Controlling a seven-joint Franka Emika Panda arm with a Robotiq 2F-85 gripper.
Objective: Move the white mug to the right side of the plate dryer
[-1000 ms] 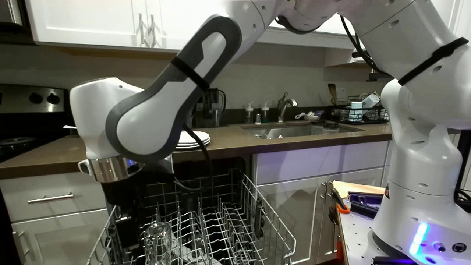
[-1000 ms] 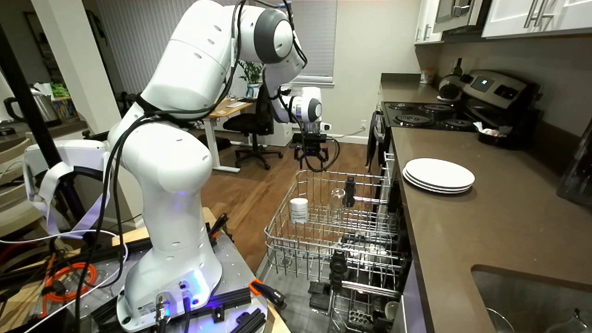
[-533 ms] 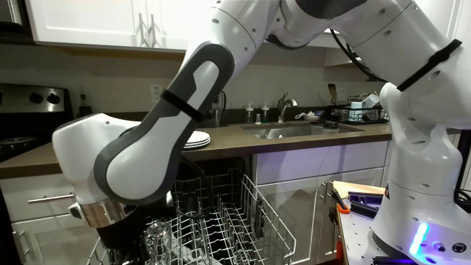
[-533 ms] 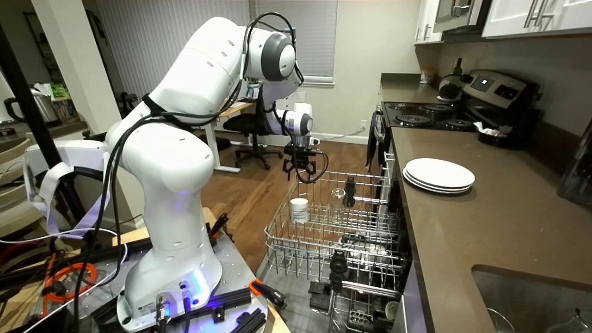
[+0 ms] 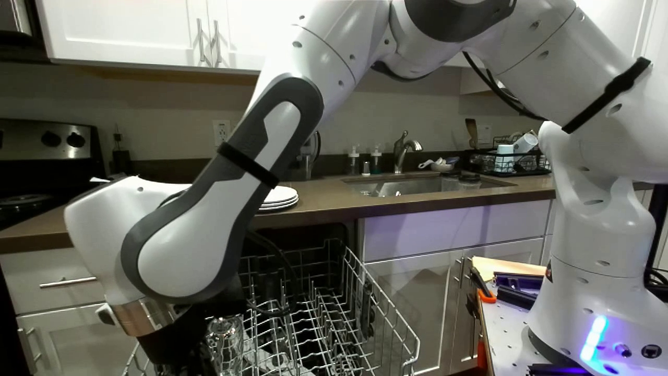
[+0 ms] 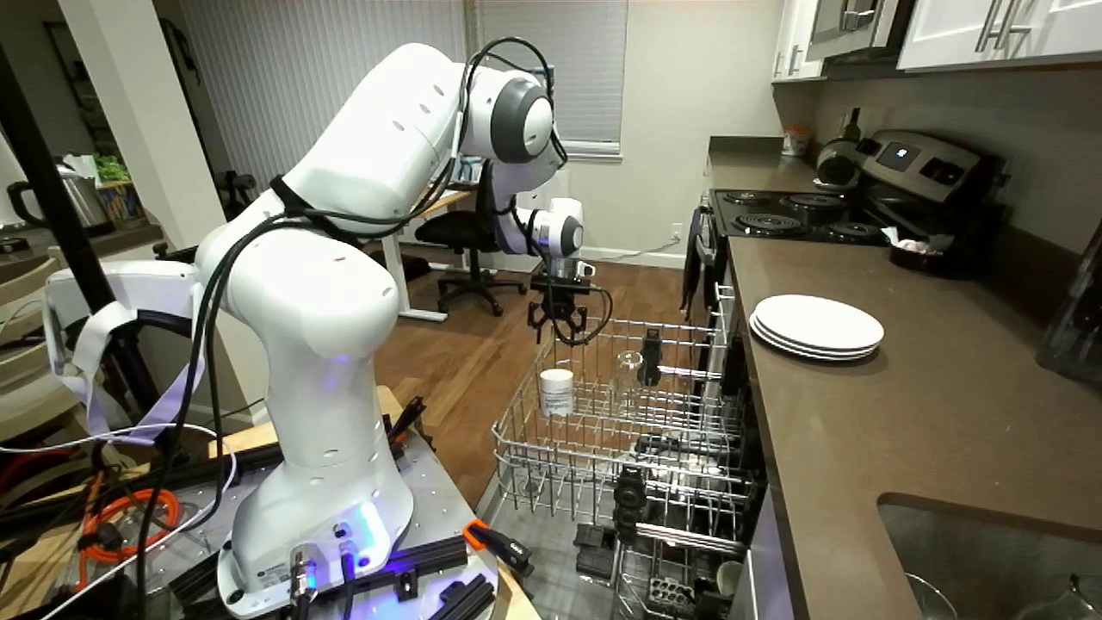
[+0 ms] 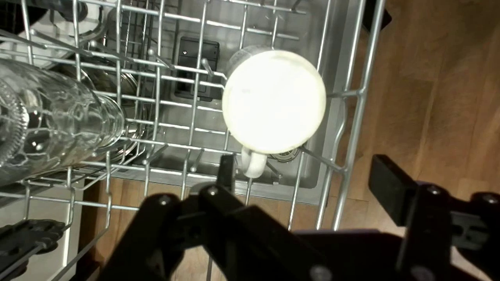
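Note:
The white mug (image 6: 556,392) stands in the dishwasher's silvery wire rack (image 6: 516,452), near its outer side in an exterior view. In the wrist view the mug (image 7: 273,101) shows a round, overexposed top, and its handle points towards my gripper. My gripper (image 7: 304,179) is open and empty, its fingers spread beyond the handle side of the mug, not around it. In an exterior view the gripper (image 6: 558,331) hangs above the mug, apart from it. The rack also shows in an exterior view (image 5: 383,297), where the arm and gripper hide the mug.
A clear glass (image 7: 58,117) lies or leans in the rack beside the mug; it also shows in both exterior views (image 5: 224,344) (image 6: 628,375). A black clip (image 6: 652,357) is on the rack. A stack of white plates (image 6: 816,323) sits on the brown counter (image 6: 947,413).
My arm has come down and the gripper has moved lower and slightly left in an exterior view, closer to the mug. The descent slows in the last half second. Mug and rack have not moved.

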